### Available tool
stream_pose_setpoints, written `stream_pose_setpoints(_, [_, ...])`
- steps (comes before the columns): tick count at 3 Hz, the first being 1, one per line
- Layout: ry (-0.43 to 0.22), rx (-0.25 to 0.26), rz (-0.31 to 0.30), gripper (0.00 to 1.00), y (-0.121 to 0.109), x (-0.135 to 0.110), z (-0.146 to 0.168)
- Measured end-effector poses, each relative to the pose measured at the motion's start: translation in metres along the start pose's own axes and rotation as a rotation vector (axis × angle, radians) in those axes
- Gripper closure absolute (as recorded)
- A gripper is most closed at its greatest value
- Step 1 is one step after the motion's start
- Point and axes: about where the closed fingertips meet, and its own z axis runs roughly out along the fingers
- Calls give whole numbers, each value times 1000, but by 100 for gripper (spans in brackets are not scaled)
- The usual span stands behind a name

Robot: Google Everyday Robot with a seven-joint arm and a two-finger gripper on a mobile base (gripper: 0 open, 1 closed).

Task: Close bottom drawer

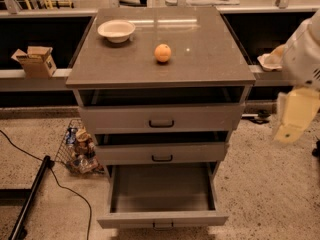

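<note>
The bottom drawer [162,218] stands pulled far out of the cabinet [205,59], its front panel running left to right. My gripper [292,119] hangs above and right of that panel, well apart, level with the top drawer [200,118]. I cannot tell how open it is.

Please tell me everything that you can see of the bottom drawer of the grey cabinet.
The bottom drawer is the lowest of three in the grey cabinet, under the middle drawer. It stands pulled far out toward the camera and looks level. Its front is a wide, low grey panel with a small handle at the centre. Inside is a plain grey box with nothing in it. Nothing touches it: the gripper hangs to the right of the cabinet, higher up and apart from it.
</note>
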Motion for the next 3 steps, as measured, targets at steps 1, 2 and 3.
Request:
stream_pose_setpoints(1, [13, -70, -71, 0, 26, 4, 66])
stream_pose_setpoints(2, [5, -217, -109, 0, 74, 17, 160])
stream_pose_setpoints(3, [12, -227, -120, 0, 75, 17, 168])
